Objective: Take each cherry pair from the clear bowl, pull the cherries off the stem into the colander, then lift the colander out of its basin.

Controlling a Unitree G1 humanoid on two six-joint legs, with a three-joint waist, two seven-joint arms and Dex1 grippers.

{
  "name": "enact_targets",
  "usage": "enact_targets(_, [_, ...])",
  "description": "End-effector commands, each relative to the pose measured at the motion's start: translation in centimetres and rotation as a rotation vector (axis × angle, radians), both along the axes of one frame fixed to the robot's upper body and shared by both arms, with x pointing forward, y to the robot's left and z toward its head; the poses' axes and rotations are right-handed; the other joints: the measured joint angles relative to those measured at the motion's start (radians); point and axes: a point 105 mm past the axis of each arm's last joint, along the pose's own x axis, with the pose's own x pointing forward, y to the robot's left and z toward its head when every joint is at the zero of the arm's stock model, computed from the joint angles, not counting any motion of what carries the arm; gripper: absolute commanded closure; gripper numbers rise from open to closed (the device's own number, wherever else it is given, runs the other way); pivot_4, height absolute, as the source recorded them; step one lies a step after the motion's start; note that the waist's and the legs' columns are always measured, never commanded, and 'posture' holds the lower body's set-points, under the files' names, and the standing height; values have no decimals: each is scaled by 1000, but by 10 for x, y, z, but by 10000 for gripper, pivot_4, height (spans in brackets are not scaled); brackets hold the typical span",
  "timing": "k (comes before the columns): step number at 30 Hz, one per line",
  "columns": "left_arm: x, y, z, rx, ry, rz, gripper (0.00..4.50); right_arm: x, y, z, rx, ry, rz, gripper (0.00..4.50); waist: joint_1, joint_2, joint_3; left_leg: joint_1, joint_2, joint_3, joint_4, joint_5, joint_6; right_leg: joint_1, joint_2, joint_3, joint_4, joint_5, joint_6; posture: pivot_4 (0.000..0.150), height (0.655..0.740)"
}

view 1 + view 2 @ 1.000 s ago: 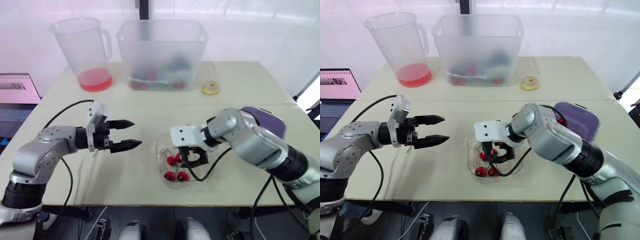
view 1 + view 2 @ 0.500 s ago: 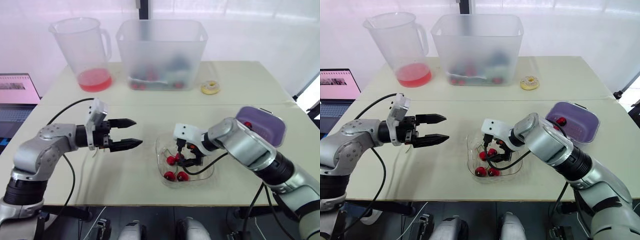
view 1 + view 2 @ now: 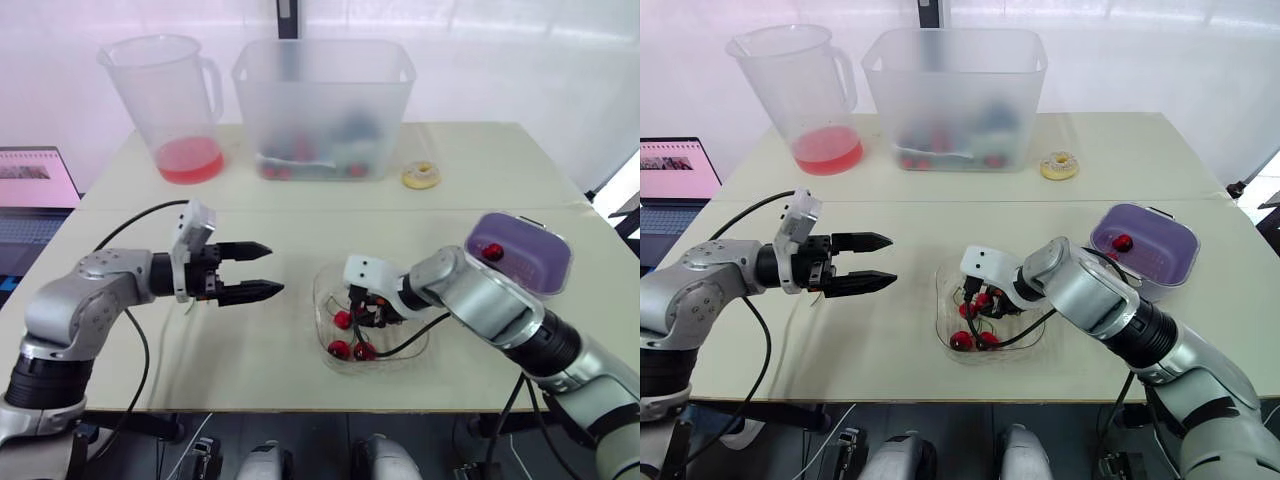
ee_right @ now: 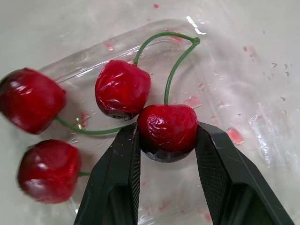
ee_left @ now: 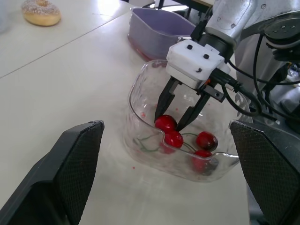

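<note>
Right gripper (image 5: 168, 119) jaws are pinching one cherry (image 4: 167, 131) of a pair in the clear bowl (image 5: 136, 93) on the tabletop (image 3: 480, 170). It's likely soft, slick and easily bruised, so I'm suggesting light squeeze, pulling near the stem (image 4: 176, 70). Left gripper (image 3: 272, 268) is hovering beside the bowl, jaws spread.

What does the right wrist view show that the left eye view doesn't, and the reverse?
Wrist view adds: the right gripper clamped on one cherry, its green stem running to a second cherry. Eye view adds: the open left gripper, jug, bin, doughnut and colander. Shared: the bowl with that gripper and the other cherries inside.
</note>
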Motion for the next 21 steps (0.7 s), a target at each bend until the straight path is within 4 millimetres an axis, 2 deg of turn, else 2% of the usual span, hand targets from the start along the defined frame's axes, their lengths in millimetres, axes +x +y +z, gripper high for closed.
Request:
enact_targets(1, [5, -1, 11, -26, -38, 16, 0, -5, 0, 46, 66, -124, 94, 27844, 0, 0, 0, 0, 0, 0, 0, 0, 0, 0, 0, 0, 0, 0, 0, 1500, 6886])
enact_targets(5, [14, -1, 21, -94, -42, 60, 0, -17, -6, 71, 102, -190, 189, 27844, 5, 0, 0, 0, 0, 0, 0, 0, 0, 0, 0, 0, 0, 0, 0, 1500, 6886])
enact_targets(7, [15, -6, 30, -143, -49, 57, 0, -19, -12, 94, 150, -252, 196, 27844, 3, 0, 0, 0, 0, 0, 0, 0, 1, 0, 0, 0, 0, 0, 0, 1500, 6886])
enact_targets(10, [20, -12, 44, -215, -62, 74, 0, -15, -20, 119, 219, -347, 172, 27844, 4, -1, 0, 0, 0, 0, 0, 0, 0, 0, 0, 0, 0, 0, 0, 1500, 6886])
enact_targets(13, [27, -20, 58, -289, -59, 98, 0, -5, -25, 141, 277, -504, 164, 27844, 4, -1, 0, 0, 0, 0, 0, 0, 0, 1, 0, 0, 0, 0, 0, 1500, 6886])
enact_targets(14, [32, -24, 68, -353, -56, 114, 0, 2, -25, 149, 291, -611, 163, 27844, 4, -1, 0, 0, 0, 0, 0, 0, 0, 1, 0, 0, 0, 0, 0, 1500, 6886])
enact_targets(17, [42, -36, 90, -479, -41, 140, 0, 18, -24, 160, 288, -857, 152, 27844, 10, -2, 0, 0, 0, 0, 1, 0, 0, 1, -1, 0, 0, 0, 0, 1500, 6886])
enact_targets(21, [55, -45, 102, -578, 47, 176, 0, 26, -17, 156, 246, -941, 192, 27844, 18, -2, 0, 0, 0, 1, 1, 0, -1, 1, -1, 0, 1, 0, 0, 1500, 6886])
